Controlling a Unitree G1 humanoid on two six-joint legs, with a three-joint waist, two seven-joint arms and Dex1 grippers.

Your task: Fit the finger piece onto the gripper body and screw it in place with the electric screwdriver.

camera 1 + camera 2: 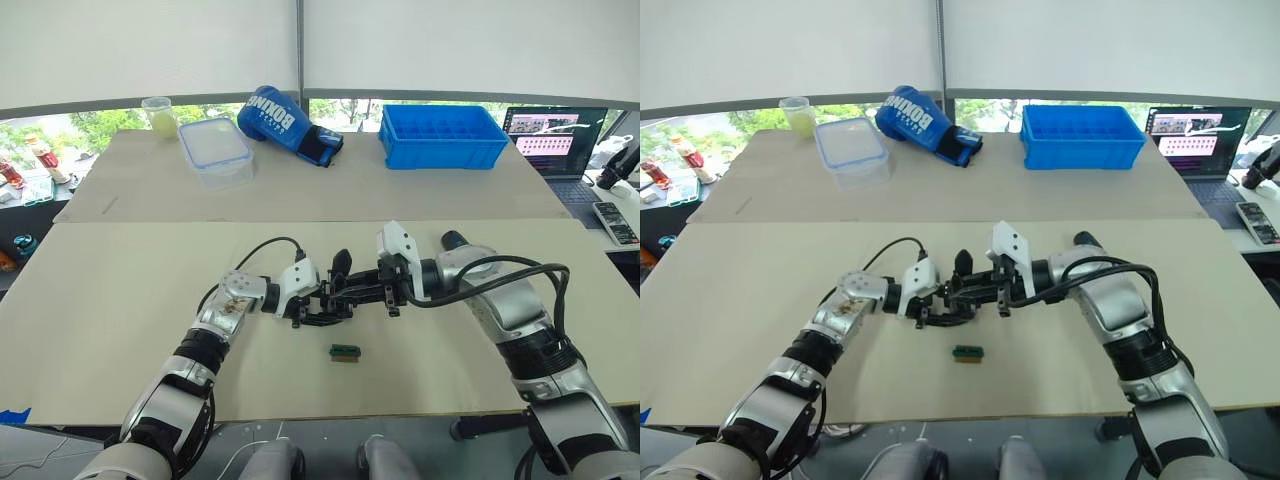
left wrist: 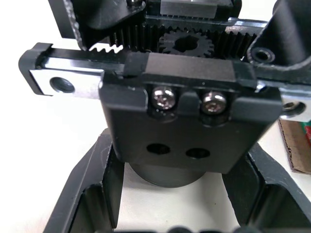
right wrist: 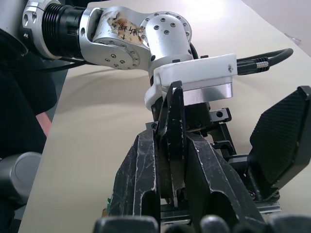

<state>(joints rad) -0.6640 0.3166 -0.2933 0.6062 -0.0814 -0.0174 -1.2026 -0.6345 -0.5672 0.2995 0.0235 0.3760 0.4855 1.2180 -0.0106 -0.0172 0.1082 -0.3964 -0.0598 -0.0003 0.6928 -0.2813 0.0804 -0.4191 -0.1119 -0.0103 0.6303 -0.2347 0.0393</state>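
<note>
- The gripper body (image 1: 322, 305) is a small, chunky black mechanism held just above the near middle of the bench (image 1: 120, 290), between the two robot arms.
- In the left wrist view its face (image 2: 189, 119) is a black block with two silver cross-head screws side by side and two empty round holes below them; a toothed rack and a small gear run across behind it, and a rounded base sits beneath.
- One black pointed finger (image 1: 341, 264) stands up from the body.
- The left pincer (image 1: 312, 306) is clamped on the gripper body, one black finger (image 2: 92, 194) on each side of its base.
- The right pincer (image 1: 372, 294) is shut on the finger piece (image 3: 174, 141), a thin flat black wedge held edge-on between its fingers (image 3: 141, 184), right against the gripper body.
- A small green-and-brown block (image 1: 344, 351) lies on the bench just nearer than the pincers.
- On the far bench stand a blue compartment bin (image 1: 440, 137), a blue boxing glove (image 1: 285, 122), a clear lidded container (image 1: 215, 150) and a cup (image 1: 158, 115); a laptop (image 1: 555, 135) sits at the far right.
</note>
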